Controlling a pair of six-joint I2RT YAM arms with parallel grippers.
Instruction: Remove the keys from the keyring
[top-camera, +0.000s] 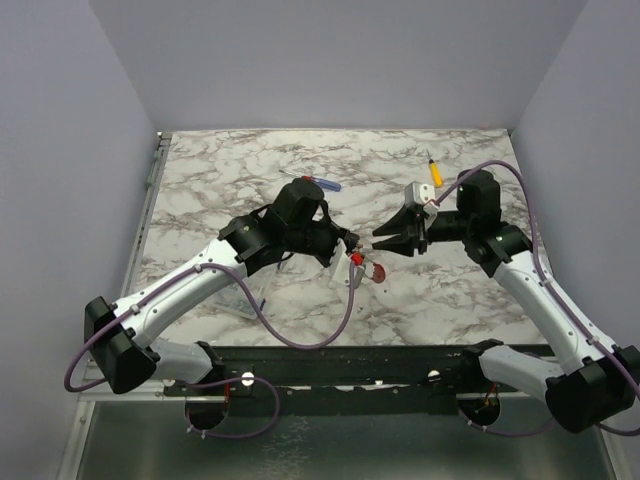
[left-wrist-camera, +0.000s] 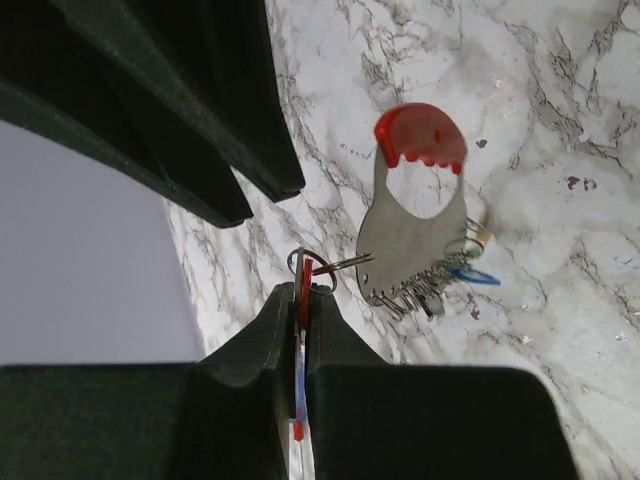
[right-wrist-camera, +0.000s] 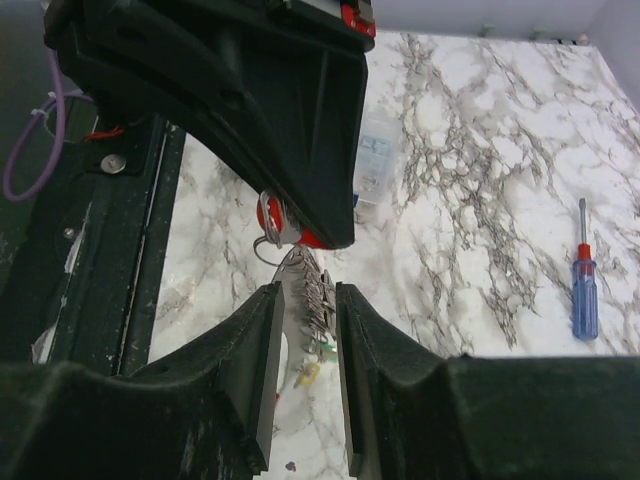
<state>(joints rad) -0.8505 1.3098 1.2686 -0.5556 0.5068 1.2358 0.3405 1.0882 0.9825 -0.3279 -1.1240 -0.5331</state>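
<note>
My left gripper is shut on a flat red key that sits on a small wire ring. From that ring hangs the keyring, a grey metal plate with a red curved top, well above the marble. It also shows in the top view. Several tiny keys hang along its lower edge, with a blue head among them. My right gripper is open. The plate and keys show between its fingers, with green and yellow heads. I see no contact.
A blue-and-red screwdriver lies at the back centre of the marble table. A yellow-handled tool lies at the back right. A clear compartment box sits under my left arm. Grey walls stand on three sides.
</note>
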